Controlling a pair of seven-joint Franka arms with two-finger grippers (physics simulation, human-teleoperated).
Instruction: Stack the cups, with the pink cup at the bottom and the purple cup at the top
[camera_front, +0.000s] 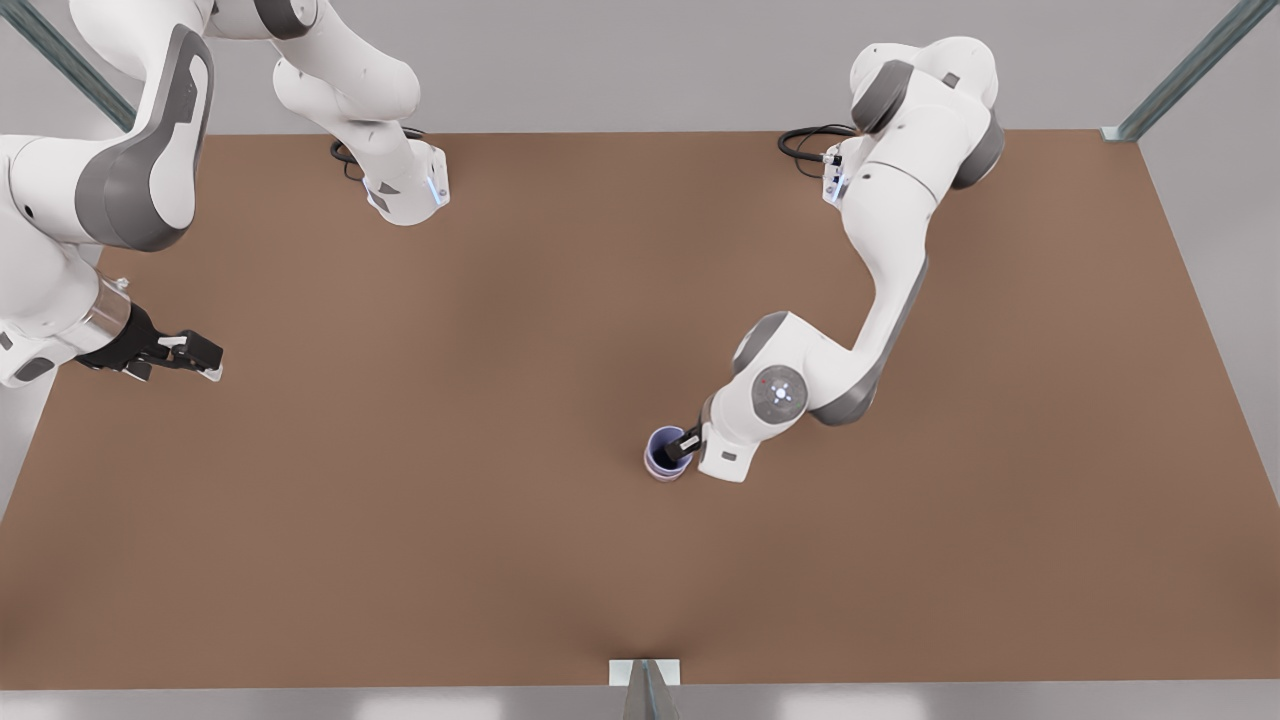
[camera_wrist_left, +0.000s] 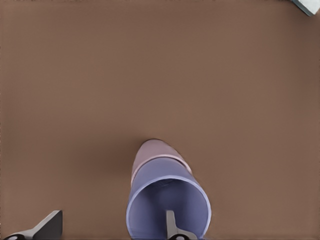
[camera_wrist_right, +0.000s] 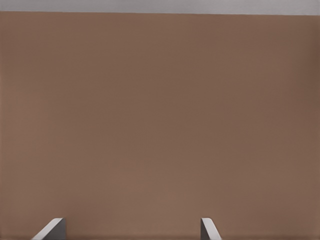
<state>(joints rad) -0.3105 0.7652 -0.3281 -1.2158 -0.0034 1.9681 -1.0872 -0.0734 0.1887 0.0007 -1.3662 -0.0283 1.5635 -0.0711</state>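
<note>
Purple cup (camera_wrist_left: 167, 200), periwinkle, sits nested in pink cup (camera_wrist_left: 156, 154) mid-table (camera_front: 400, 500); pink shows as a lower band only. Left gripper (camera_front: 684, 443) spread, one finger inside the rim. Right gripper (camera_front: 190, 352) open, waiting well apart.

The purple cup (camera_front: 664, 446) sits nested in the pink cup (camera_front: 664, 473) on the table (camera_front: 450, 500).

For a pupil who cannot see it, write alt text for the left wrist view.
The purple cup sits nested inside the pink cup on the brown table. The left gripper is open, one finger inside the purple cup's mouth and the other outside, apart from the cups.
</note>
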